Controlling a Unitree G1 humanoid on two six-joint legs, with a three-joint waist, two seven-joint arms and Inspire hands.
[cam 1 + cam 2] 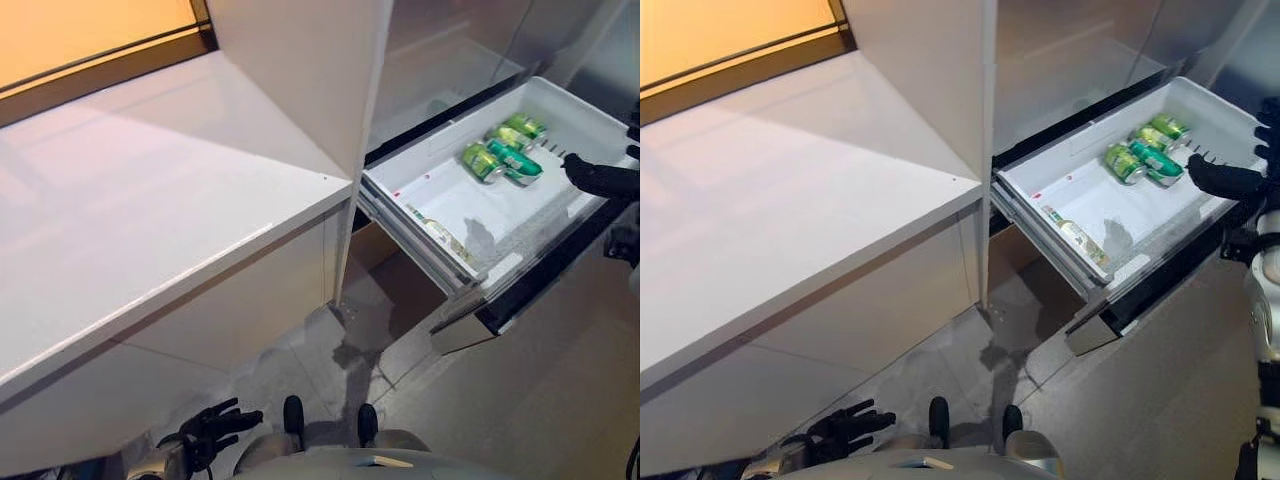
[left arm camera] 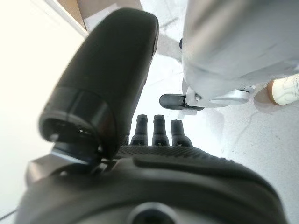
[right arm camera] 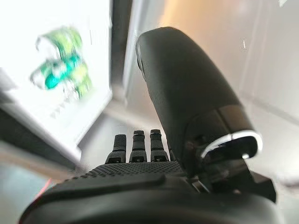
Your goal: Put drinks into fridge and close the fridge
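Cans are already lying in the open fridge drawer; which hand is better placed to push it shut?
Right. The right hand hangs open beside the drawer near the cans; the left hand is low, far from it.

No legible text appeared. The green cans [image 1: 505,152] in the open fridge drawer [image 1: 440,190] bore print too small to read, as did a sticker [image 1: 1072,236] on its front wall.

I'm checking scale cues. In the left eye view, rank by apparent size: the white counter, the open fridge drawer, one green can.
1. white counter
2. fridge drawer
3. green can

The counter lies nearer the camera, which inflates it.
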